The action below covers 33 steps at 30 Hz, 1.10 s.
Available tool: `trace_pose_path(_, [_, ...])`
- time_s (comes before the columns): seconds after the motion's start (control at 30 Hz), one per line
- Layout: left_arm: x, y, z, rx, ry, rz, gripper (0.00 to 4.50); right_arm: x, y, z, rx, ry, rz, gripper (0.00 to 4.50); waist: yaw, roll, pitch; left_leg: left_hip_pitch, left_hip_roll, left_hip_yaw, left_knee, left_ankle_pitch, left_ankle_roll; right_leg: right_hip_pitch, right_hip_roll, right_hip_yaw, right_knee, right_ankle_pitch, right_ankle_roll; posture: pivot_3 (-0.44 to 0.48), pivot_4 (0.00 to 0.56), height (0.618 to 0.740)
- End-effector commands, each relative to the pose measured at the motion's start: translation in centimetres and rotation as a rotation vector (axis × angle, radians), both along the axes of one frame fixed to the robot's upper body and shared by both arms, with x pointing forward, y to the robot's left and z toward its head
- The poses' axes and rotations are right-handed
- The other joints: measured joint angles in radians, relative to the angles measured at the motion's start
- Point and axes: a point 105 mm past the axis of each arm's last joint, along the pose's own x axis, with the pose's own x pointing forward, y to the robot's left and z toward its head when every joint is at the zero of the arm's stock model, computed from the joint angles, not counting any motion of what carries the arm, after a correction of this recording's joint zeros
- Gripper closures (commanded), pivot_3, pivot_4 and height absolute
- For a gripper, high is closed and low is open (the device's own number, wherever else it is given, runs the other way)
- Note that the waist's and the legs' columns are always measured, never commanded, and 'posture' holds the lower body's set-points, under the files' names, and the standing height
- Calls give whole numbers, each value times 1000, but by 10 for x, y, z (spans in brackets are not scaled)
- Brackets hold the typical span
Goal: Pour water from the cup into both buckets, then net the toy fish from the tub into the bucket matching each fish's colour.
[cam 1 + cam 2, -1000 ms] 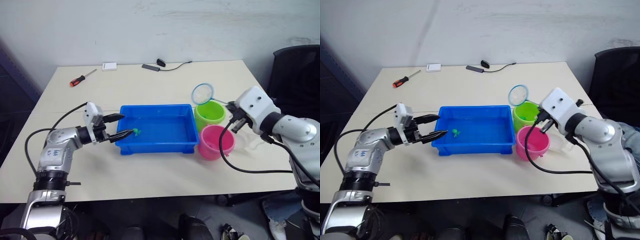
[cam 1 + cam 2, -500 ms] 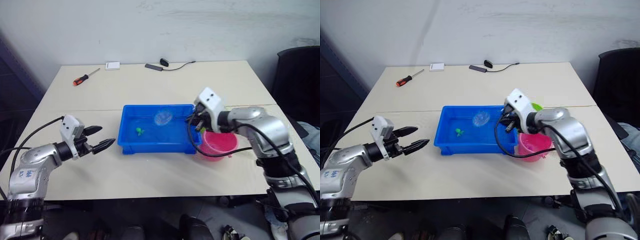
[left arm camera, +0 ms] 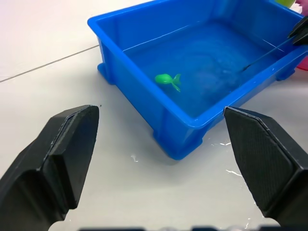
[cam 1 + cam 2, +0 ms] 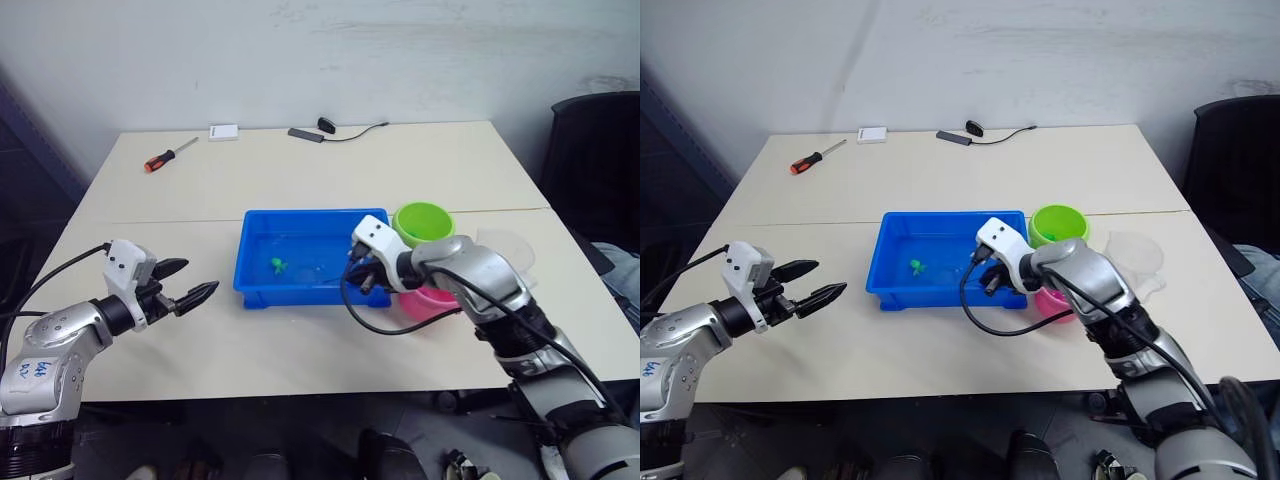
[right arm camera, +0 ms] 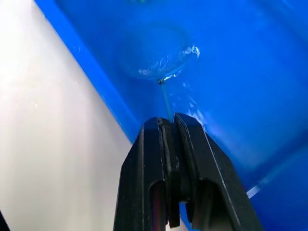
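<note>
Right pincer (image 5: 172,126) clenched on the net (image 5: 159,60) by its thin stick, centre frame; mesh dunked (light, floppy, drags underwater), so grip near the end.

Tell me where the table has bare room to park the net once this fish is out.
Free: the far half of the table, between the screwdriver and the cable; also the near strip between the left gripper and the tub. Crowded: right of the tub, where the green bucket, pink bucket, cup and right gripper cluster.
</note>
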Motion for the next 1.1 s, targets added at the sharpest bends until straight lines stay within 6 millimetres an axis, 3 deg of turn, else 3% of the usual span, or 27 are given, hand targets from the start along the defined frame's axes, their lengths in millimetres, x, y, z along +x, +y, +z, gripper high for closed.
trace_pose_path(0.03, [-1, 1, 12, 19, -57, 7, 33, 9, 18, 2, 22, -29, -4, 4500, -1, 0, -1, 0, 0, 0, 0, 0, 0, 0, 0, 0, 0, 0, 0, 0, 150, 740])
trace_pose_path(0.33, [3, -5, 17, 26, -100, -20, 33, 25, 48, 17, 195, -106, -17, 4500, 0, 0, -1, 0, 0, 1, 0, 0, 0, 0, 0, 0, 2, 0, 0, 0, 150, 740])
trace_pose_path(0.67, [10, -19, 23, -4, -156, -102, 33, 20, 39, 41, 298, -134, -37, 4500, -1, 0, -1, 0, 0, 1, 0, 0, 0, 0, 0, 0, 2, 0, 0, 0, 150, 740])
trace_pose_path(0.97, [28, -41, 29, -31, -188, -247, 33, 6, -11, 62, 358, -192, -124, 4500, 3, -1, -1, -1, -1, 2, 0, 0, 0, 0, 0, 0, 0, 0, 0, 0, 150, 740])
trace_pose_path(1.1, [41, -55, 31, -43, -199, -322, 33, 4, -49, 80, 382, -258, -243, 4500, 3, 0, -1, -1, 0, 6, 0, 0, 0, 0, 1, -1, 0, 0, 0, 0, 150, 740])
